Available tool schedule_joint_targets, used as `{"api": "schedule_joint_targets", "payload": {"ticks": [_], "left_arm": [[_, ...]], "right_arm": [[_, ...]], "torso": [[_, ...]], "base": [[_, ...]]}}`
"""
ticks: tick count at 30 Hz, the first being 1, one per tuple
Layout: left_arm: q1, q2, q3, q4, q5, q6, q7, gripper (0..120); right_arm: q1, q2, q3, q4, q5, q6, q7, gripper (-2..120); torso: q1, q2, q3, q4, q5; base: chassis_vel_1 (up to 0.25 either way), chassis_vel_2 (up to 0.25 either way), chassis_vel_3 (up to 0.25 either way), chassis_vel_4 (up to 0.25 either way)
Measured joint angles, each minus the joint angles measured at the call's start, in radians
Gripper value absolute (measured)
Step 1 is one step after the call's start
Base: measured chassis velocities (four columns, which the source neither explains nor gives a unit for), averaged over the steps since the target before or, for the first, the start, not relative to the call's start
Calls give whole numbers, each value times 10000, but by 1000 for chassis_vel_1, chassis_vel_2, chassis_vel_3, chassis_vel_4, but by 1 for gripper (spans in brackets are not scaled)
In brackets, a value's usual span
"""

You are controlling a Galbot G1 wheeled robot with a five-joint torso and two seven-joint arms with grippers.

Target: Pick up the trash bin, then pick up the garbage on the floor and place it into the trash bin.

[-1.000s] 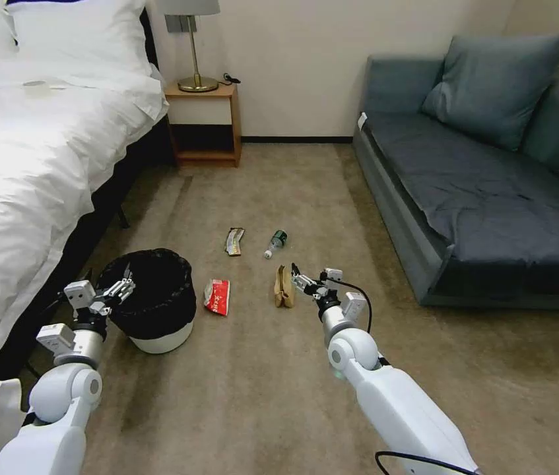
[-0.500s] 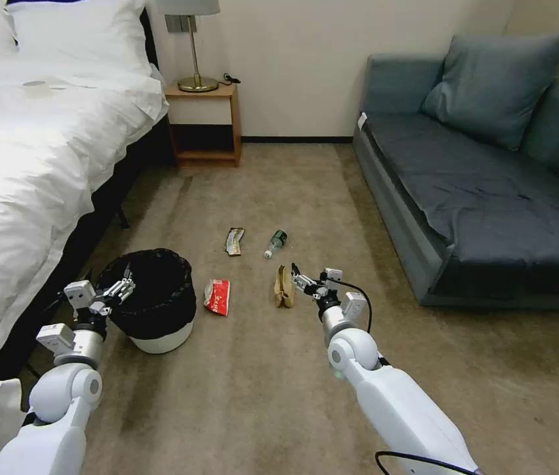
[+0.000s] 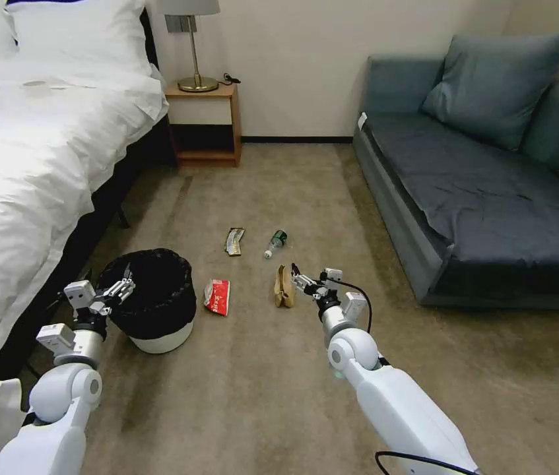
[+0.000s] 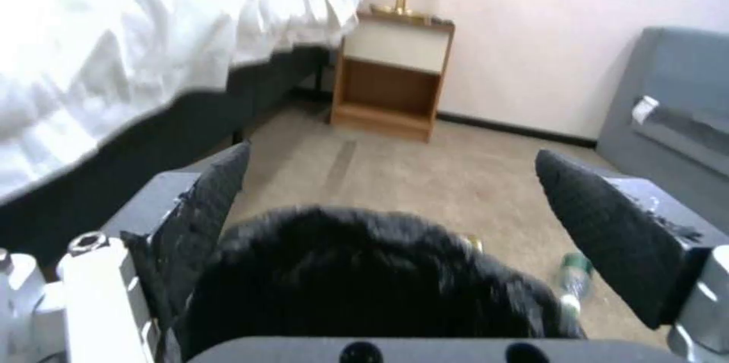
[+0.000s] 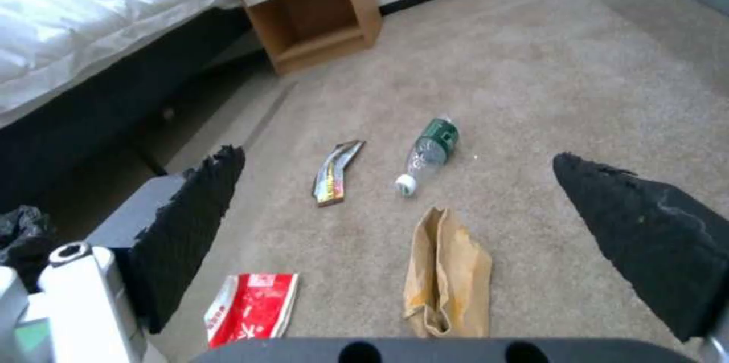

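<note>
the left gripper (image 3: pixel 121 287) hangs open at the trash bin (image 3: pixel 154 300) rim, while the right gripper (image 3: pixel 300 282) waits open beside the paper bag (image 3: pixel 284 287).

We see the trash bin (image 3: pixel 154 300) standing upright on the carpet, white with a crinkly black liner. Right of the trash bin lies the red-and-white wrapper (image 3: pixel 217 296), then the tan paper bag (image 3: pixel 283 287); beyond these lie the dark-and-gold wrapper (image 3: pixel 233 241) and the green-labelled clear bottle (image 3: pixel 275 243).
</note>
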Motion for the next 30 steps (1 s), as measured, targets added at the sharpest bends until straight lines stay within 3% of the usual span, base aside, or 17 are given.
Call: {"api": "schedule_joint_targets", "payload": {"ticks": [1,4,7,8,10,12,22,24,26,30], "left_arm": [[-87,-327,-161,-231,518,-274,-42,100],[-157,-593,-295,-412,948,-517,-95,100],[-377,-1474,-728,-1006,2353,-1275,-259,100],[-377,-1474,-728,-1006,2353,-1275,-259,100],[-396,-1939,-840,-1413,2789,-1605,-343,100],[-366,-2109,-856,-1551,2873,-1693,-339,100],[-202,-1995,-1061,-1468,2707,-1650,-458,100],[-89,-1905,-1062,-1495,2466,-1446,-643,100],[-51,-1888,-1058,-1505,2460,-1417,-684,100],[106,-1865,-1000,-1620,2428,-1127,-887,100]], "right_arm": [[-23,4,31,10,-24,0,-1,100],[-87,11,108,50,-80,0,-3,100],[-921,162,1087,687,-804,116,-97,100],[-921,162,1087,687,-804,116,-97,100],[-1440,254,1696,1081,-1259,198,-162,100],[-1823,325,2146,1381,-1594,262,-210,100],[-3905,706,4582,2958,-3407,585,-471,100],[-4807,821,5611,3624,-4175,777,-690,100],[-4961,749,5766,3695,-4286,846,-821,100],[-5161,499,5929,3726,-4407,951,-1067,100]], "torso": [[0,0,0,1,1],[0,0,0,0,4],[0,0,0,-3,5],[0,0,0,-3,5],[0,0,0,-1,2],[0,0,-2,-6,6],[0,0,-3,-2,2],[0,1,-3,-2,3],[-1,1,-3,-9,2],[-1,1,-1,0,4]], "base": [[0,0,0,0],[0,0,0,0],[0,0,0,0],[0,0,0,0],[0,0,0,0],[0,0,0,0],[0,0,0,0],[0,0,0,0],[0,0,0,0],[0,0,0,0]]}}
